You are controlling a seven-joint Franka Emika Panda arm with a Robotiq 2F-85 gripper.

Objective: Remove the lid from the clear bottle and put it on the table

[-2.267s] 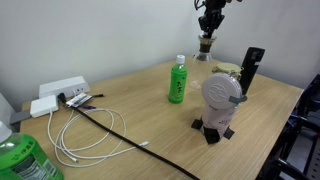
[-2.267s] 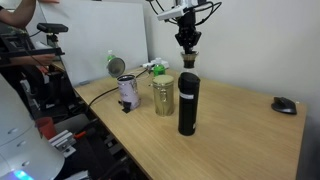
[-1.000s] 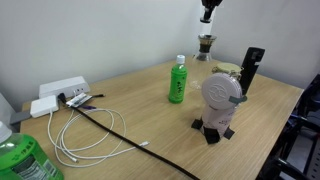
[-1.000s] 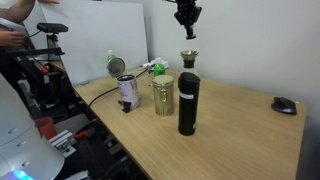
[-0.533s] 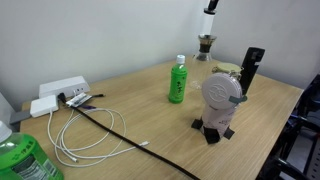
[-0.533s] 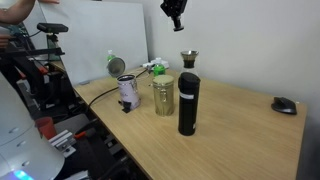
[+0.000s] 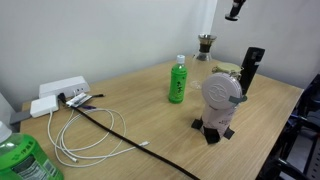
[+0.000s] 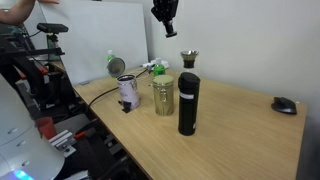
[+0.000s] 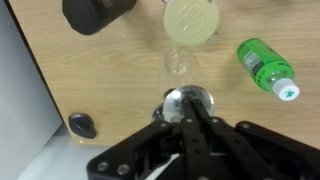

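The clear bottle (image 7: 204, 46) stands open-topped at the far side of the table (image 7: 150, 125); it also shows in an exterior view (image 8: 188, 60) and from above in the wrist view (image 9: 178, 63). My gripper (image 7: 234, 11) hangs high above the table, off to one side of the bottle, as both exterior views show (image 8: 165, 20). In the wrist view its fingers (image 9: 190, 110) are closed together over a small round shiny lid (image 9: 190, 99). The lid can also be made out in the exterior views.
A green bottle with a white cap (image 7: 178, 80) stands mid-table. A black tumbler (image 8: 187, 103), a gold can (image 8: 163, 95) and a pale purple can with its round lid open are near the clear bottle. Cables and a power strip (image 7: 60, 95) lie at one end, and a mouse (image 8: 285, 104) at the other.
My gripper was down on the bottle's top. It has risen straight up and then moved sideways, away from the bottle. The bottle has stayed in place.
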